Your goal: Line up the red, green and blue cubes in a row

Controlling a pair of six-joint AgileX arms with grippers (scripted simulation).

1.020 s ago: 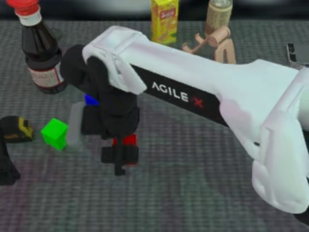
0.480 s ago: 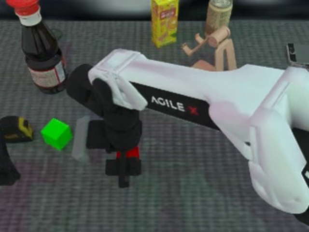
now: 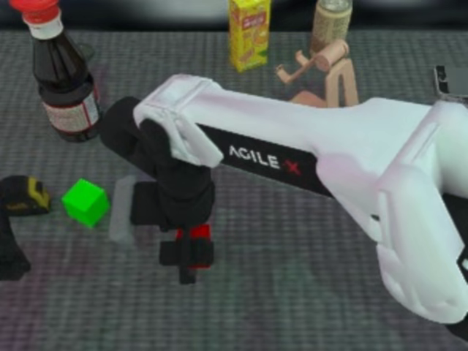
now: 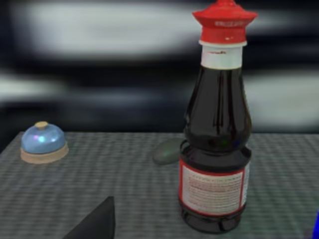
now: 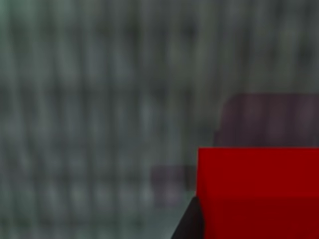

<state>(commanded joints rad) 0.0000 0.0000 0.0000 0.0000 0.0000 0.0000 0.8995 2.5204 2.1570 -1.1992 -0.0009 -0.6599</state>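
The right gripper point(image 3: 187, 252) reaches across the table to a spot just right of the green cube point(image 3: 85, 202), with its black fingers closed on the red cube point(image 3: 191, 233). From above, only a strip of red shows between the fingers, under the black wrist block. In the right wrist view the red cube point(image 5: 258, 191) fills the lower corner of the picture, with a dark fingertip edge against its side and its shadow on the grey woven table point(image 5: 99, 99) behind it; whether the cube touches the mat or hangs just above it cannot be told.

The green cube lies free on the mat, well apart from the red cube, with the yellow-and-black tape measure point(image 3: 24, 194) just on its other side. The blue cube is hidden from above under the right arm; in the left wrist view only a sliver of blue point(image 4: 316, 226) shows at the picture's edge, near the dark sauce bottle point(image 4: 217, 124). A small bell point(image 4: 43, 142) stands farther back in that view.

The left gripper point(image 3: 9, 256) is parked beyond the tape measure from the green cube, and its fingers cannot be judged.

Against half a second ago nothing has visibly shifted: arm, gripper and cubes sit where they were. A second ago the arm was farther back, toward the yellow carton point(image 3: 248, 33), the blue cube showed beside its wrist, and the red cube was already in the grip.
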